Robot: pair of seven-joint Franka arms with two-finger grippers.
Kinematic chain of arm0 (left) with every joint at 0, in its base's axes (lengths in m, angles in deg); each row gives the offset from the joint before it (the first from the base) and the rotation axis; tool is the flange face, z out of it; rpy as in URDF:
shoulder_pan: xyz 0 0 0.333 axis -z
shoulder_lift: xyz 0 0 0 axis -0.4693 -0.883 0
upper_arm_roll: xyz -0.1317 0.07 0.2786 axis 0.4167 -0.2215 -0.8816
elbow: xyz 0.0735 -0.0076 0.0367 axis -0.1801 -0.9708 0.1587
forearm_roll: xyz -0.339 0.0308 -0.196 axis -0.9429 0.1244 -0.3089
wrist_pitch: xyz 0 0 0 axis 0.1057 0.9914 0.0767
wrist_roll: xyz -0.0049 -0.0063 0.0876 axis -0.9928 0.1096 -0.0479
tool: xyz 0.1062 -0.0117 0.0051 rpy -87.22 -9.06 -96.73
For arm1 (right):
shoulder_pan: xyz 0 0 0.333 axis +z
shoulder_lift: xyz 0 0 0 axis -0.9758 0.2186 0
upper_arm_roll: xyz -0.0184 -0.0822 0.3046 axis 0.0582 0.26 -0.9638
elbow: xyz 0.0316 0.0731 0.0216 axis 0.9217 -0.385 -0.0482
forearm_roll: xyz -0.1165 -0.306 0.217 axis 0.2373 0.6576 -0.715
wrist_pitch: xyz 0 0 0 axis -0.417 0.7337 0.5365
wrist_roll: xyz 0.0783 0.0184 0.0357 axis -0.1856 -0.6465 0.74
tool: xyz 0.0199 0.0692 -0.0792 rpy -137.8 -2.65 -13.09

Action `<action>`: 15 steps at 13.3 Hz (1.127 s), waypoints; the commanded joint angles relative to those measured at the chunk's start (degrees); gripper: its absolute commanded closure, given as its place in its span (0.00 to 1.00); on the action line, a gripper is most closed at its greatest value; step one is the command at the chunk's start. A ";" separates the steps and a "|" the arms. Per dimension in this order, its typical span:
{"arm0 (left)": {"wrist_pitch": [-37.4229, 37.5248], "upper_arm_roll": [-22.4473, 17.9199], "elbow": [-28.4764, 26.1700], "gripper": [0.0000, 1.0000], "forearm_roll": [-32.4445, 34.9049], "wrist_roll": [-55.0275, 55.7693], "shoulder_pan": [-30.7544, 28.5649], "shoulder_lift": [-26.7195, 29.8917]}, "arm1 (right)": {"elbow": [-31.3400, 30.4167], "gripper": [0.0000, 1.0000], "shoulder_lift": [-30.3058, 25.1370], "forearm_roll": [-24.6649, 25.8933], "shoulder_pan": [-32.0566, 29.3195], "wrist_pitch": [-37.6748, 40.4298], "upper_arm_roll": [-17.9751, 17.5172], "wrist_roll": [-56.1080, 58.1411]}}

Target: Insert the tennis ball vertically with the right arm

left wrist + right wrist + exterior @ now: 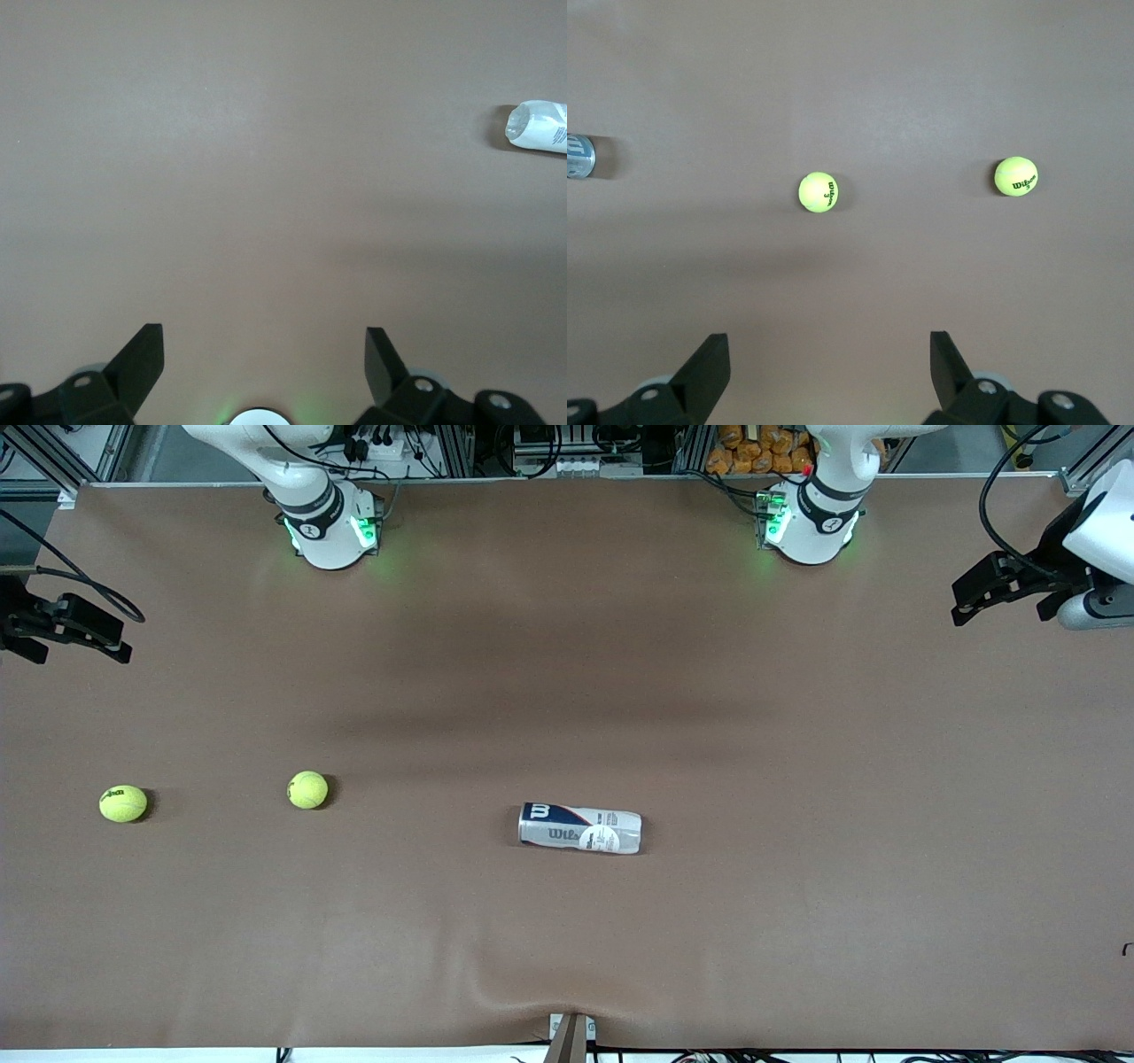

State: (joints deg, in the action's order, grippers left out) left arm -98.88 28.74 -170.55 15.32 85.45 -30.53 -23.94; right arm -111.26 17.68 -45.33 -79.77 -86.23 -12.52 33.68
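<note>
Both the right hand (pixel 830 372) and left hand (pixel 264 367) hang open, holding nothing, above the bench (pixel 797 921). The can (pixel 579 828) lies sideways; a ball (pixel 307 789) pushed in may roll it away.

Two tennis balls (pixel 307 790) (pixel 123 803) toward the right arm's end; can (pixel 579 828) lying on its side mid-table; both grippers raised at the table's ends.

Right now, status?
Left gripper and right gripper open, parked high. Two tennis balls untouched. Wilson can on its side.

Two yellow-green tennis balls (pixel 307 790) (pixel 122 803); can (pixel 579 828) sideways.
</note>
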 commanded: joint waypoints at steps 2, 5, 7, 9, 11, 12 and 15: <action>0.97 0.67 0.13 0.00 -0.12 -0.83 -0.45 -0.35 | -0.09 0.00 -0.20 -0.48 -0.50 0.17 -0.44 0.53; -0.17 1.28 0.39 0.00 -0.65 -0.74 0.77 -1.49 | -0.09 0.00 -0.20 -0.48 -0.50 0.17 -0.44 0.53; -1.75 1.81 0.39 0.00 -0.56 -0.66 4.19 -3.50 | -0.09 0.00 -0.11 -0.48 -0.50 0.08 -0.44 0.53; -2.19 2.34 0.39 0.00 -0.56 -0.66 7.36 -5.61 | -0.09 0.00 -0.20 -0.48 -0.42 0.17 -0.44 0.53; -2.81 2.43 0.39 0.00 -0.38 -0.66 10.78 -7.81 | -0.09 0.00 -0.20 -0.48 -0.50 0.17 -0.44 0.53; -3.42 2.43 0.39 0.00 -0.38 -0.66 12.80 -8.95 | -0.09 0.00 -0.11 -0.48 -0.42 0.17 -0.44 0.53; -6.14 2.52 0.39 0.00 -0.47 -0.83 17.64 -12.99 | -0.09 0.00 -0.11 -0.48 -0.42 0.17 -0.44 0.53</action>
State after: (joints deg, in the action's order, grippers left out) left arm -103.44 31.48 -170.89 15.23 85.15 -15.27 -34.56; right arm -111.29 17.68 -45.33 -79.76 -86.19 -12.58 33.68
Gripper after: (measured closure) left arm 0.000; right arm 0.000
